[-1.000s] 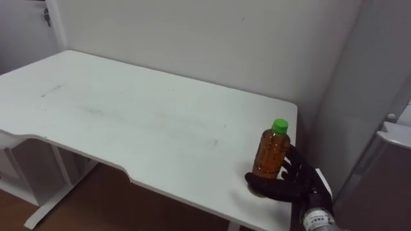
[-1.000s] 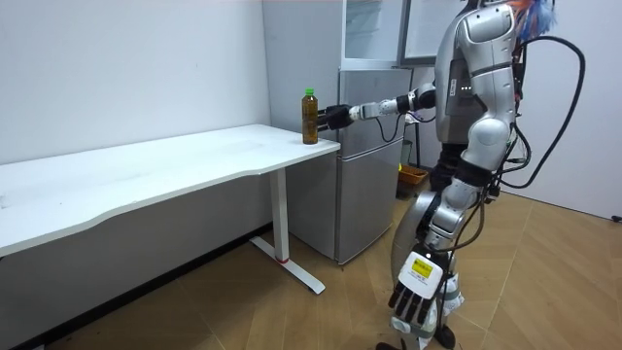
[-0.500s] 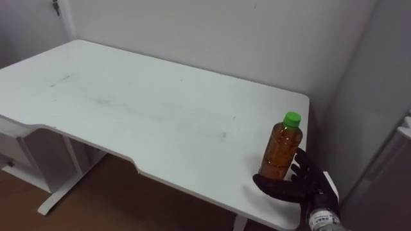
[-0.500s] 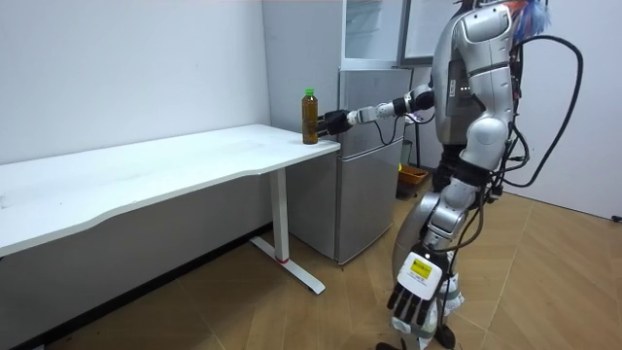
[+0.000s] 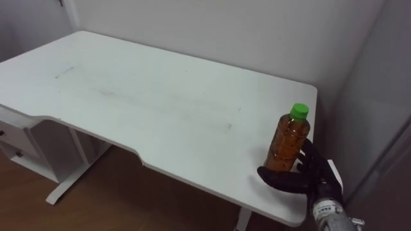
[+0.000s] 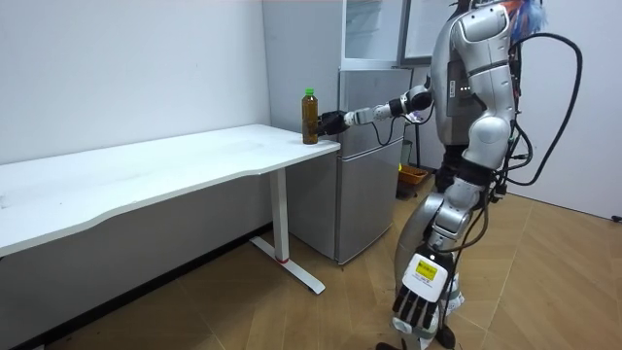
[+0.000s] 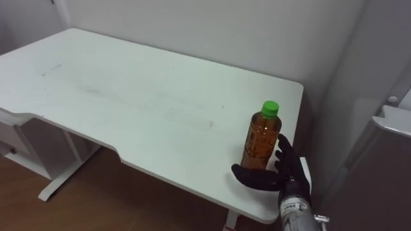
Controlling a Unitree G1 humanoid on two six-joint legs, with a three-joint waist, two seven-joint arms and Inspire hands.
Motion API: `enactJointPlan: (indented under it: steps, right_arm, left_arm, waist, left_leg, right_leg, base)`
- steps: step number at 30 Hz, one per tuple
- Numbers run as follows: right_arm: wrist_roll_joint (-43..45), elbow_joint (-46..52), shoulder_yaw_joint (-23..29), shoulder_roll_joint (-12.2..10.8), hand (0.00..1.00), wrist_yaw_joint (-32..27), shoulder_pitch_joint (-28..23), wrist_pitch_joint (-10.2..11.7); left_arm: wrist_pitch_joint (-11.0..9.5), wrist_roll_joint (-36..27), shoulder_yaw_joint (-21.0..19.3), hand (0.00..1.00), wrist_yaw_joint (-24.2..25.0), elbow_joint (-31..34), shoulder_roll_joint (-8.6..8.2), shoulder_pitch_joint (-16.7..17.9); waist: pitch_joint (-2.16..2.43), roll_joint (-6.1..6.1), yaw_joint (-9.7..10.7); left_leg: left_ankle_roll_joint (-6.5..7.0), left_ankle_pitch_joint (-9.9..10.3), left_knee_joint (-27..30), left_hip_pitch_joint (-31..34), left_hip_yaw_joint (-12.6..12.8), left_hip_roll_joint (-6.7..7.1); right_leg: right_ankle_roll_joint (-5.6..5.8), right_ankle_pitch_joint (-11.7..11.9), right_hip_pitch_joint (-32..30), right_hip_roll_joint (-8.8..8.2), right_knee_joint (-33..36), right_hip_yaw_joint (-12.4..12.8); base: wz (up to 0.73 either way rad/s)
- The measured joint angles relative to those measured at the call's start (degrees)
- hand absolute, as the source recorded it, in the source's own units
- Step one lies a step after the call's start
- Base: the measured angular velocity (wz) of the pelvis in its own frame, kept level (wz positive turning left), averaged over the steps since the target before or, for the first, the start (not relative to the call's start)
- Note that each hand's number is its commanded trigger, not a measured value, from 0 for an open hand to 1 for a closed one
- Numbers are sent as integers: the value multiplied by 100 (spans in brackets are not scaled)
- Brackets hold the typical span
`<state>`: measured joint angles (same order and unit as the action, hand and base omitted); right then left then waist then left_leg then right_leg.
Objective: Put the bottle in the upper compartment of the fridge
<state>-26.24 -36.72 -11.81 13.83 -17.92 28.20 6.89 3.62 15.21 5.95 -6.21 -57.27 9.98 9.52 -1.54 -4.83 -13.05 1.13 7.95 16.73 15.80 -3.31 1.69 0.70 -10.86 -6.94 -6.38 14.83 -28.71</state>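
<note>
- Left eye view: you are looking down at a white table [image 5: 160, 109] that is running from the upper left of the frame toward the lower right.
- The amber bottle [image 5: 288, 146] with its green cap [image 5: 298, 111] is standing upright on the table near its right front corner, in the lower right of the frame.
- The right hand [image 5: 307, 179] is reaching in from the lower right and is cupped open around the bottle's lower part. The thumb is lying across the front of the base and the fingers are standing open to the right of it.
- In the room view, the robot is standing in front of the grey fridge [image 6: 364, 175], right of centre, and is stretching its right arm toward the room view's left, to the table's end.
- The left hand [image 6: 418, 292] is hanging low beside the leg, in the lower right of the room view, with its fingers relaxed and holding nothing.
</note>
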Motion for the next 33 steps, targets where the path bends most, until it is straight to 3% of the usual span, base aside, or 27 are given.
enactJointPlan:
  steps: [7, 18, 21, 33]
  right_arm:
    - [177, -14, 0, -1, 0, -70, 14, 10]
    - [194, -107, 0, -1, 0, -195, 105, 12]
    - [194, -107, 0, -1, 0, -224, 126, 13]
    - [327, -63, 0, -28, 0, -337, 332, 1]
  left_arm:
    - [0, 1, 6, 0, -78, -3, -2, -45]
    - [-21, -2, 330, 0, -94, -58, -2, -138]
    - [-21, -2, 334, 0, -94, -63, 4, -144]
    - [-21, -1, 312, 0, 55, -75, 7, -141]
  waist:
    - [0, 0, -20]
    - [-26, -5, -130]
    - [-73, -54, -147]
    - [-60, -86, -173]
  left_leg:
    - [13, -8, 20, 52, 2, 5]
    - [48, -31, 45, 93, 38, 13]
    - [53, -34, 55, 100, 78, 15]
    - [55, -39, 83, 173, 148, 3]
  right_leg:
    - [0, 0, -65, -26, 44, 23]
    - [-8, -40, -190, -134, 235, 29]
    - [-11, -73, -223, -158, 290, 37]
    - [-18, -99, -361, -162, 376, 158]
  base:
    - [0]
    - [-1]
    - [0]
    - [-2]
